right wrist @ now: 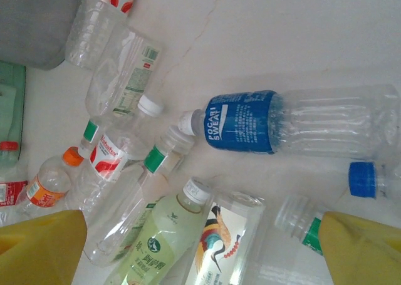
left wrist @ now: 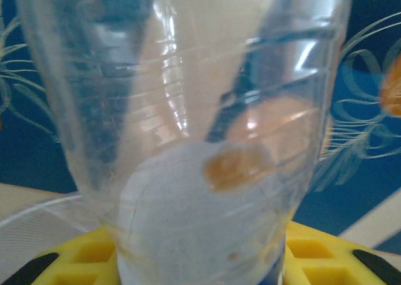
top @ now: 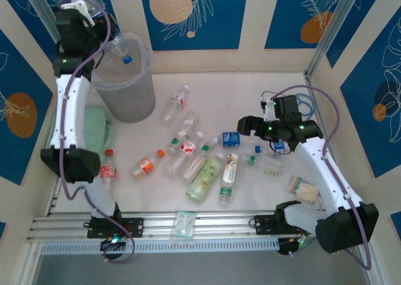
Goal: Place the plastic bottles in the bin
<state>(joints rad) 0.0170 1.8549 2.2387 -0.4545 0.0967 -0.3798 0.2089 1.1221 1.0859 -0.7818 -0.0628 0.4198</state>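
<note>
The clear ribbed plastic bottle sits clamped between the narrowed fingers of the left gripper, high by the far-left rim of the round translucent grey bin. Released there, it could clip the rim and drop outside. The right gripper hangs wide open, empty.

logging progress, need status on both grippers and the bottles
Left gripper shut on a clear bottle, held up near the bin. Right gripper open over loose bottles on the table. Nothing seen blocking the bin.
</note>
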